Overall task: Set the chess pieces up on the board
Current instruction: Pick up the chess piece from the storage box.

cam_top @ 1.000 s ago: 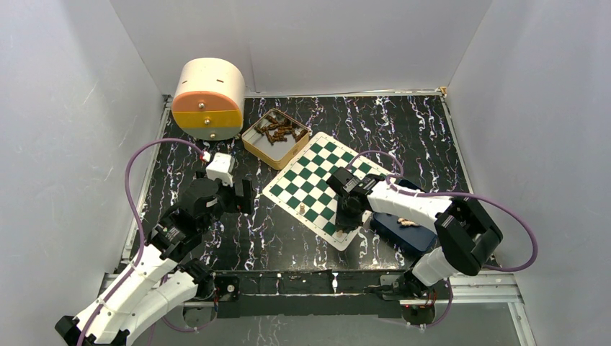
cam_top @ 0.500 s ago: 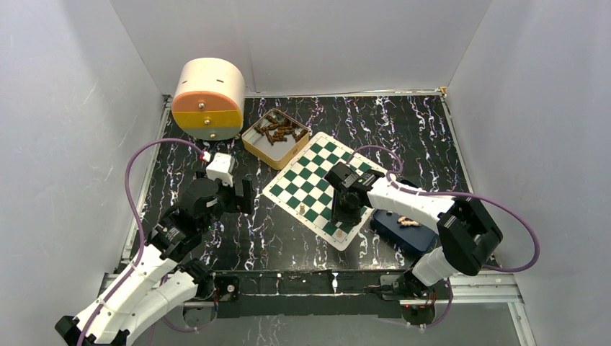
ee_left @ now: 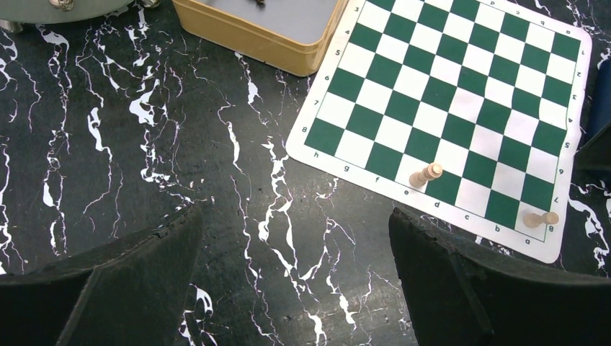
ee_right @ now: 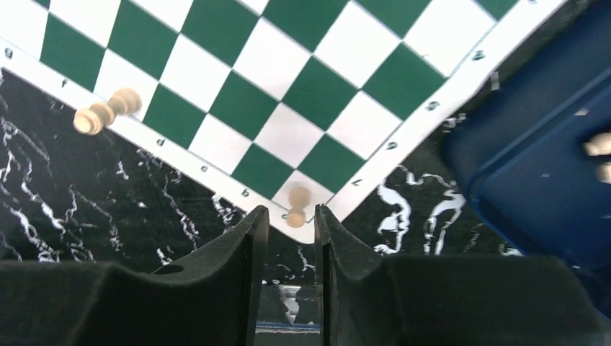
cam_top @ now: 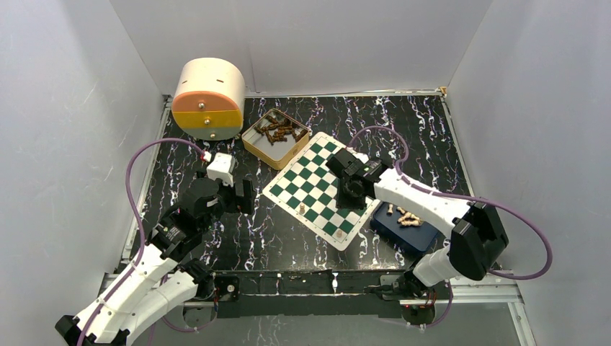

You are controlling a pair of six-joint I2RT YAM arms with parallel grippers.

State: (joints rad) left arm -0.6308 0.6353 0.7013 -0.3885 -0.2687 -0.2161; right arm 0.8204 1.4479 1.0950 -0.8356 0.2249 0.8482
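Right wrist: right fingers [ee_right: 238,277] slightly parted, empty, drawn back off corner piece [ee_right: 296,205] now standing on board [ee_right: 302,94]; second placed, left fingers [ee_left: 130,288] spread.

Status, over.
Left tool open, off board. Right tool barely open, empty, over board. Two chess pieces on near edge row; more in blue tray. No obstruction.

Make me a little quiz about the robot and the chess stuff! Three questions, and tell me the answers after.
1. How many light chess pieces are on the board?
2. True or false: the left gripper holds a chess piece.
3. Where are the dark pieces? A) blue tray B) yellow tin C) board
Key: 1) two. 2) false, it is open and empty. 3) B.
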